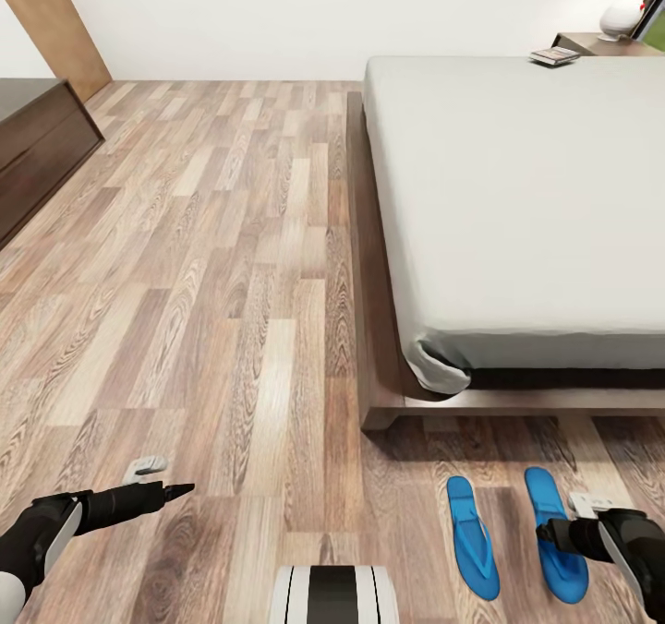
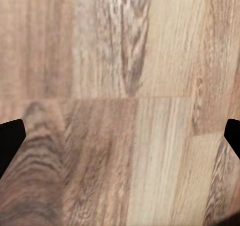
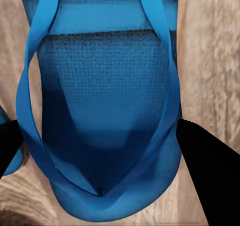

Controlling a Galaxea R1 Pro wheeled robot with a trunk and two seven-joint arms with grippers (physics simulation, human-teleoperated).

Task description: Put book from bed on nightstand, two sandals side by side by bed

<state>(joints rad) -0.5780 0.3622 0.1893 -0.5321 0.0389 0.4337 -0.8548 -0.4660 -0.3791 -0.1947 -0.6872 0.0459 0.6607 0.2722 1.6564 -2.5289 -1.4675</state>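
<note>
Sitting at the foot of the bed (image 1: 517, 190) right now, and both blue sandals are on the wood-plank floor (image 1: 231, 264) just off the bed's foot-end frame, side by side and roughly parallel. The one nearer the bed's corner (image 1: 473, 536) is free; the other one (image 1: 554, 536) is right under my right end effector (image 1: 577, 506). On the right wrist cam that sandal (image 3: 100, 110) sits between the 2 dark fingers (image 3: 210, 171), which sit right against it with no clear gap either side, so I'd call it closed on the sandal, gripping.

Left end effector (image 1: 180, 490) hovers over bare floor, well away from the bed; wrist cam shows its fingertips (image 2: 10, 138) far apart, so open and empty.

The book (image 1: 554, 55) is at the far head end of the bed, by the nightstand (image 1: 600, 47) with the lamp (image 1: 621, 15).

My worry: lifting the right arm carelessly could drag that sandal out of line. The book is also way out of reach from here.
</note>
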